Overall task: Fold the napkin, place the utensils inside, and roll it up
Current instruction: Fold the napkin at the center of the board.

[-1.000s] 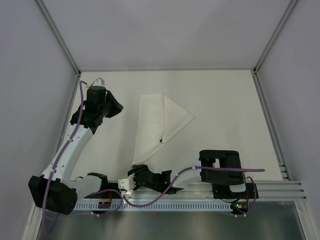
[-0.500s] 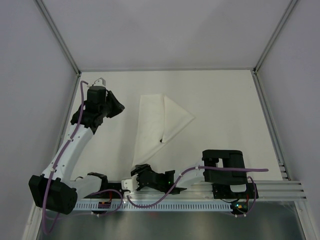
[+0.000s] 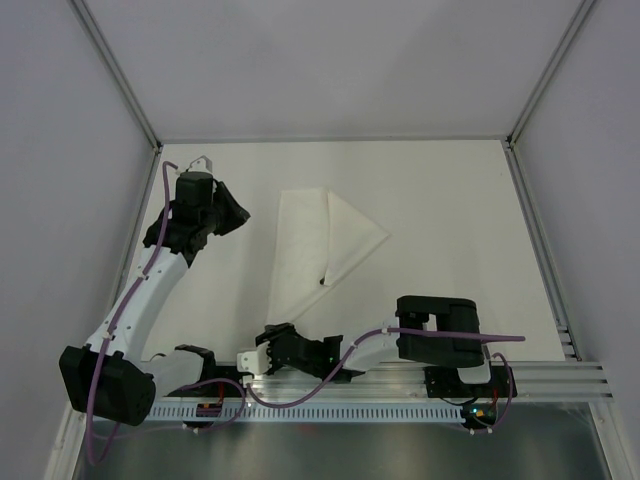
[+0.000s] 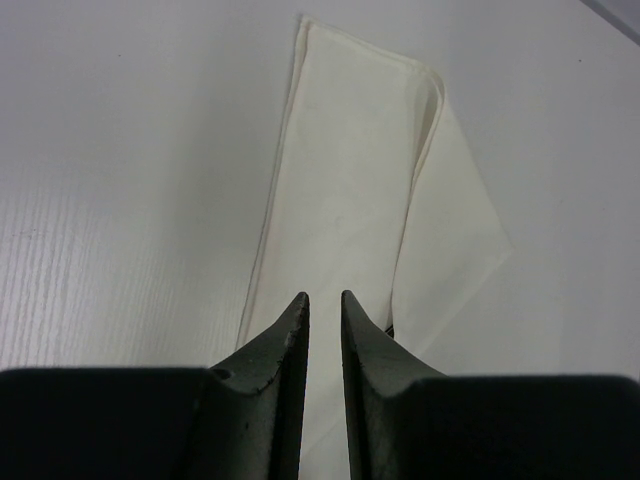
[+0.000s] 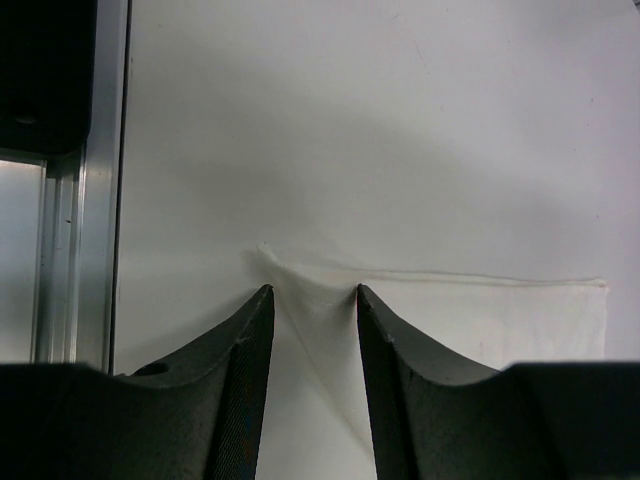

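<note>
Pale walls and an aluminium frame enclose a white tabletop (image 3: pixel 450 220), with an aluminium rail (image 3: pixel 545 375) along its near edge.

1. Napkin. The napkin (image 3: pixel 300 250) lies flat on the tabletop, left of centre. It is folded into a long narrow strip running near to far, with a triangular flap projecting to the right from the far half of the strip. A small dark item (image 3: pixel 322 282) shows at the fold edge where the flap meets the strip; it is too small to identify.

2. Left gripper. The left gripper (image 3: pixel 238 212) sits just left of the napkin's far end and points toward it. In the left wrist view its jaws stand almost together, with a narrow slit between them and nothing in the slit. The napkin appears beyond and below the fingertips.

3. Right gripper. The right gripper (image 3: pixel 278 334) is at the napkin's near end, close to the rail. In the right wrist view its jaws are apart and straddle the near corner of the napkin. The cloth puckers into a low ridge between the two fingertips. Whether the tips press on the cloth cannot be determined.
</note>
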Controlling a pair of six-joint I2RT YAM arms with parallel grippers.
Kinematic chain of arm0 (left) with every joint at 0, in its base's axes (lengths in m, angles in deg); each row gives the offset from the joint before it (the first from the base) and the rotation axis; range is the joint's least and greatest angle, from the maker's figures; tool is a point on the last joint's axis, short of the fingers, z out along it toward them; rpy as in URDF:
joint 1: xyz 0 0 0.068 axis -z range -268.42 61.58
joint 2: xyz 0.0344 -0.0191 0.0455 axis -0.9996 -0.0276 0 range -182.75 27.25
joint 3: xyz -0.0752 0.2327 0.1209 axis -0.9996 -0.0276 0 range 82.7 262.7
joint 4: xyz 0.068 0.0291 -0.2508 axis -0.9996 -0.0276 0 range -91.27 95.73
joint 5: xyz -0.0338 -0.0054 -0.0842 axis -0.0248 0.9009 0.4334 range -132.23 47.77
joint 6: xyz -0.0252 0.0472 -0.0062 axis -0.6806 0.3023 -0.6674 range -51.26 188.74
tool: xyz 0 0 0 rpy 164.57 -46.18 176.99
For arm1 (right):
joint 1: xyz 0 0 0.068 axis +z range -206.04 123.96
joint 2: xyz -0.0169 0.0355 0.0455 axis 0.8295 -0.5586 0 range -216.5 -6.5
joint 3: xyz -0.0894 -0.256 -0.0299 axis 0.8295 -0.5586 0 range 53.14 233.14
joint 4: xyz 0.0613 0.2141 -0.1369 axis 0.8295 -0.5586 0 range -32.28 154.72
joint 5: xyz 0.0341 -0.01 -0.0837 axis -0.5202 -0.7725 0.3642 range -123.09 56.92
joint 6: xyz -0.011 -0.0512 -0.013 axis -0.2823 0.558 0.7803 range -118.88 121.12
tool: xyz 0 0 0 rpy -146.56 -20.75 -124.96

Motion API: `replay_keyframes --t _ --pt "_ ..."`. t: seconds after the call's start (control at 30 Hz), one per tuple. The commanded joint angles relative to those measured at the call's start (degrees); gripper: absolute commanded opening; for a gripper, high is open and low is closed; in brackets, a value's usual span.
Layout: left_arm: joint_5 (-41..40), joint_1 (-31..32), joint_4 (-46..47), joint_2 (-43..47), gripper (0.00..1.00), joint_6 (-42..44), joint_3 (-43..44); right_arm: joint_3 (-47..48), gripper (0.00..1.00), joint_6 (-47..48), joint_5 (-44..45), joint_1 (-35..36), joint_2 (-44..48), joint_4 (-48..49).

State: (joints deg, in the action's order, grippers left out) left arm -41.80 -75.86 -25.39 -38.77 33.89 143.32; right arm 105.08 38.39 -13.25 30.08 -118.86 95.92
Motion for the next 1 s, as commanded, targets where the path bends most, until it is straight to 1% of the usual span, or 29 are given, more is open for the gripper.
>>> replay_keyframes --t 0.0,0.23,0.33,0.43,0.47,0.5,0.63,0.67,0.77,0.8,0.83,0.97 --pt "1.9 -0.3 1.6 0.2 0.24 2.1 -0.2 1.8 0.45 -0.9 -1.5 0.1 -0.8 0.4" --pt "2.3 -0.5 2.0 0.0 0.24 2.2 -0.2 2.3 0.44 -0.6 -0.9 0.0 -2.2 0.3" --pt "2.3 -0.6 2.0 -0.1 0.24 2.2 -0.3 2.2 0.42 -0.9 -1.1 0.0 -2.4 0.2" --pt "2.3 -0.6 2.1 -0.2 0.24 2.2 -0.3 2.2 0.35 -0.9 -0.9 0.0 -2.6 0.3" --pt "2.4 -0.6 2.1 -0.2 0.24 2.3 -0.3 2.2 0.28 -0.9 -0.9 -0.2 -2.4 0.4" --pt "2.3 -0.6 2.3 -0.2 0.24 2.2 -0.3 2.3 0.26 -1.0 -0.9 -0.3 -2.3 0.3" --pt "2.6 -0.6 2.4 -0.7 0.24 2.2 -0.2 2.9 0.20 -2.1 -1.3 -1.0 -1.5 -1.0" --pt "2.7 -0.6 2.4 -0.8 0.25 2.3 -0.2 2.9 0.17 -2.4 -1.6 -1.4 -1.0 -1.7" --pt "2.7 -0.6 2.5 -1.2 0.24 2.3 0.0 3.4 0.13 -3.5 -2.3 -2.1 0.2 -3.0" --pt "2.7 -0.7 2.5 -1.3 0.24 2.3 0.0 4.0 0.12 -4.1 -2.7 -2.9 0.6 -3.7" --pt "2.7 -0.8 2.5 -1.3 0.24 2.3 -0.1 5.1 0.09 -4.8 -3.4 -3.5 1.1 -5.5" --pt "2.9 -0.9 2.7 -1.9 0.24 2.2 0.2 8.8 0.05 -10.1 -6.0 -8.2 2.7 -10.9"
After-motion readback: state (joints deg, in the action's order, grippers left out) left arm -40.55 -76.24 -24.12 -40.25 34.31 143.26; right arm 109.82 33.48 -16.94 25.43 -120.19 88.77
